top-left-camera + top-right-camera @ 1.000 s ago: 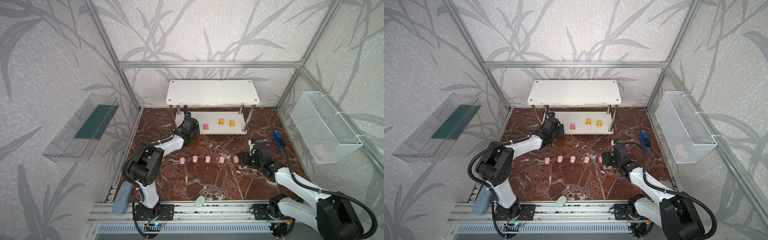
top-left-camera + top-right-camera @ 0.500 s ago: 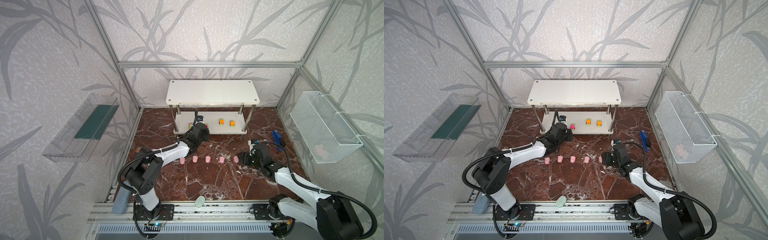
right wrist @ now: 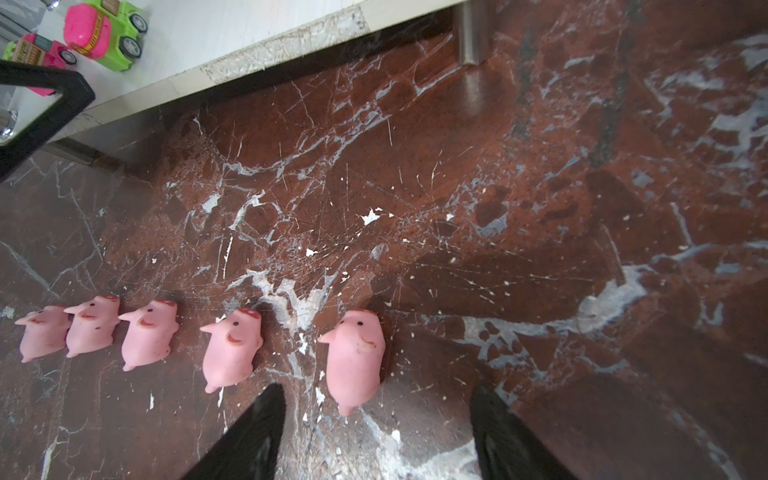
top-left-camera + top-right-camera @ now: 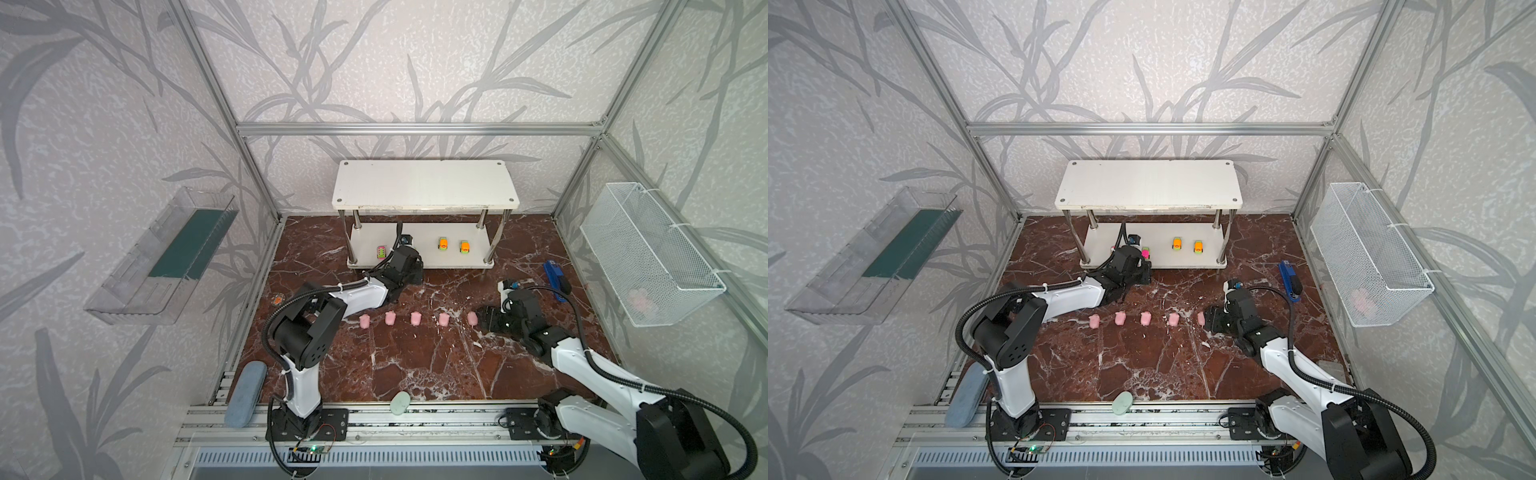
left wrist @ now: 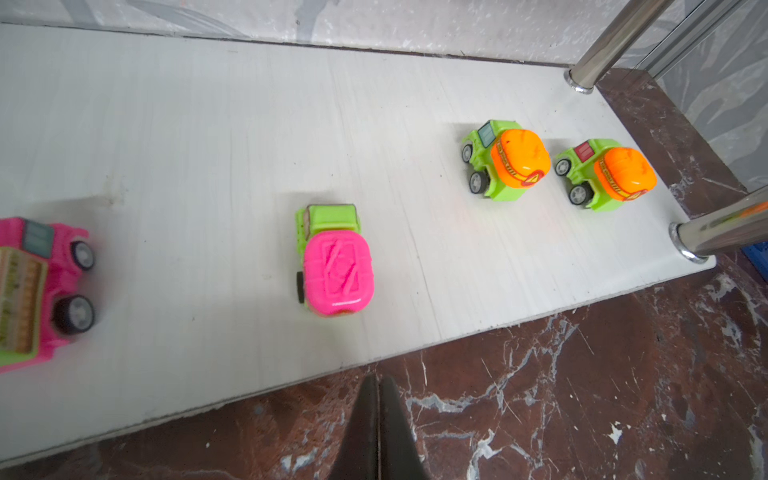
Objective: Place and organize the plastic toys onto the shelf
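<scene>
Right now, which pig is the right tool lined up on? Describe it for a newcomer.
Find the white shelf; on the marble floor before it, five pink pigs form a row. Yours is the end pig, alone at the tips of the open right tool.

Centre: white two-tier shelf (image 4: 424, 183), matt boards with faint grain, on mirror-bright chrome posts (image 5: 618, 37). Glossy plastic toy cars (image 5: 337, 266); smooth, matt pale-pink pig figures (image 3: 355, 357). Polished red-brown marble-patterned tabletop (image 4: 415, 365), scratched. Right: white wire-mesh basket (image 4: 648, 253).
</scene>
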